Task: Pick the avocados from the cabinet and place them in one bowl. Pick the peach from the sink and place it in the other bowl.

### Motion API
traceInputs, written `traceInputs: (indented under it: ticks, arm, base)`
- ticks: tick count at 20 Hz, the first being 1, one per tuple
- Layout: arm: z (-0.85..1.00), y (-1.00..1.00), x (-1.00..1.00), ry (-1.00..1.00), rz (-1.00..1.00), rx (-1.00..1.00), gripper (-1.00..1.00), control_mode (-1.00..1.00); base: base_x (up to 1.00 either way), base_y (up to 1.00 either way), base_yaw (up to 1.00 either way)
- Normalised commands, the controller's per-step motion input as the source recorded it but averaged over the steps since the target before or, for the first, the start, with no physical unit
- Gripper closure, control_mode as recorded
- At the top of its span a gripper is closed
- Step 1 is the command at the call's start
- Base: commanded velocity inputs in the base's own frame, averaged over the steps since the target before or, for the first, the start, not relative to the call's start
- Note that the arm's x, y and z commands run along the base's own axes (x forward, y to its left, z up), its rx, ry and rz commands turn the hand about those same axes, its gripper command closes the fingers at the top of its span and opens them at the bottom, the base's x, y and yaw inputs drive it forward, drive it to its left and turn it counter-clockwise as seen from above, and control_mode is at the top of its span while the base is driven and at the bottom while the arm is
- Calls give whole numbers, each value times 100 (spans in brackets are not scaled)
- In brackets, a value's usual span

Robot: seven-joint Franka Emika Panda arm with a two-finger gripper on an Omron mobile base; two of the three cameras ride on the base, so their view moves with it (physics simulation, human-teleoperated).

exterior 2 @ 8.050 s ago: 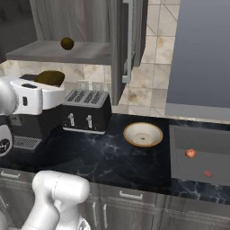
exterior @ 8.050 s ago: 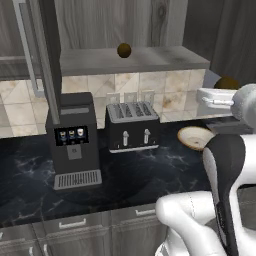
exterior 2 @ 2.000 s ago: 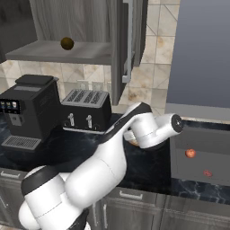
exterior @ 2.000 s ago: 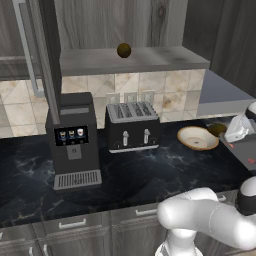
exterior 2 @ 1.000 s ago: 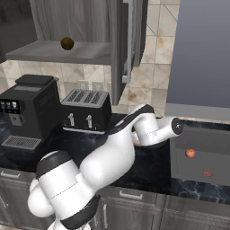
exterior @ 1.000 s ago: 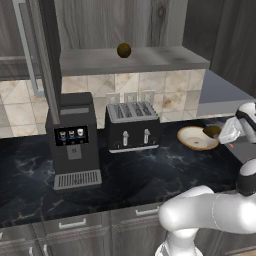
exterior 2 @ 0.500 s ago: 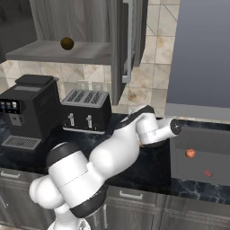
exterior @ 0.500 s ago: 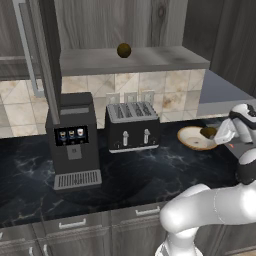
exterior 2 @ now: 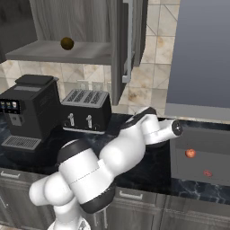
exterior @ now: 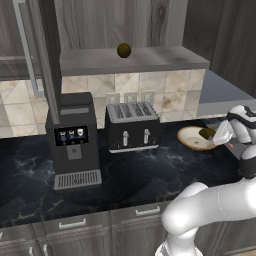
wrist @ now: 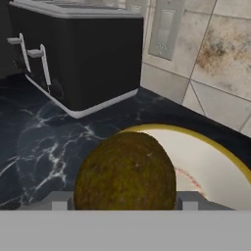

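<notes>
Step in hand: first avocado (wrist: 125, 171) being carried to the bowl (exterior: 189, 141). The claw (wrist: 125, 203) is clamped on it, a finger pressed to each flank, so the fruit sits between the tips and blocks much of the hand view.

- Bowl lies just ahead of and below the claw; its pale inside and tan rim curve past the fruit on the far side. In the left base view the avocado (exterior: 206, 133) hangs at the bowl's near-right edge, apparently above it rather than resting in it; contact cannot be told.
- Toaster (wrist: 78, 49) stands beyond the claw, to the left in the hand view, on the black marbled table (wrist: 34, 147).

Next move, as I judge it: ease forward until the fruit is over the bowl's middle, lower a little, then open the fingers. Released at the rim, it could roll out.

Orientation: the avocado looks nearly round, so there is no clear long axis or pointing end.

Still to fetch: second avocado (exterior: 123, 50) on the cabinet shelf (exterior: 165, 59), high and well off from the claw; peach (exterior 2: 191, 153) in the sink (exterior 2: 202, 173).
</notes>
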Motion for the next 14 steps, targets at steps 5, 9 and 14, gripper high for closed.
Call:
traceInputs:
  ticks: [5, 9, 14]
  arm:
    - [-5, -4, 12, 0, 0, -4, 100, -100]
    - [-13, -2, 11, 0, 0, -5, 100, -100]
    - [-12, 0, 1, 0, 0, -4, 100, -100]
  base:
    - [0, 0, 0]
    - [0, 0, 0]
    - [0, 0, 0]
